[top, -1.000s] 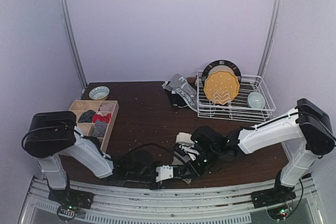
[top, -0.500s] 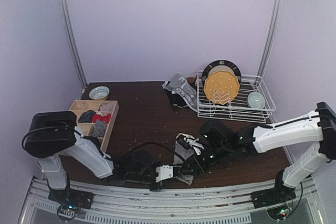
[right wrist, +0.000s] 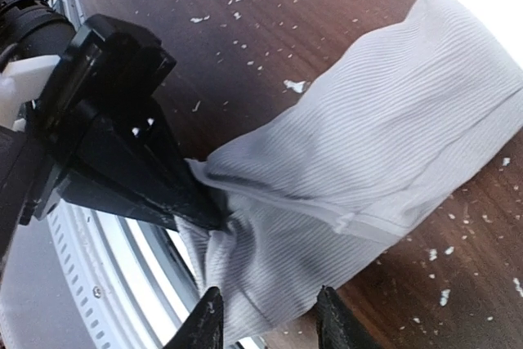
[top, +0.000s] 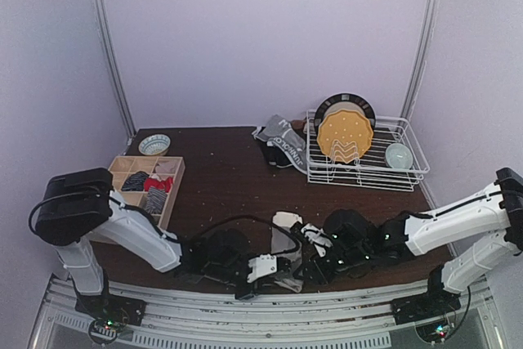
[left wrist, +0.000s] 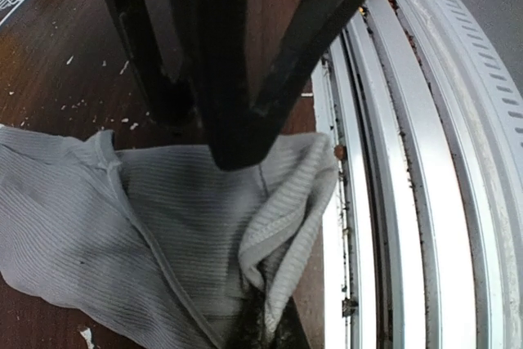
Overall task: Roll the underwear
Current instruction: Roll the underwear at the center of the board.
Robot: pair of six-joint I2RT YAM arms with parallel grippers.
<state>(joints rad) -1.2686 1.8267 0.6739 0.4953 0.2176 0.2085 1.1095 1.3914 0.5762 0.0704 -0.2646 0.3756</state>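
At the near edge of the dark brown wooden table (top: 229, 177), a light grey ribbed cloth brief (top: 285, 222) (left wrist: 122, 226) (right wrist: 368, 161) lay mostly flat, one corner bunched beside the aluminium rail (left wrist: 409, 161). Left gripper (top: 282, 271) (left wrist: 237, 149) (right wrist: 208, 214) was clamped fully closed on that bunched corner. Right gripper (top: 310, 257) (right wrist: 270, 320) hung just over the same end, jaws partly apart, gripping nothing. Heap of grey and black underwear (top: 282, 145) sat at the back beside the white wire rack (top: 368, 179). One waistband carried white lettering, too small to read.
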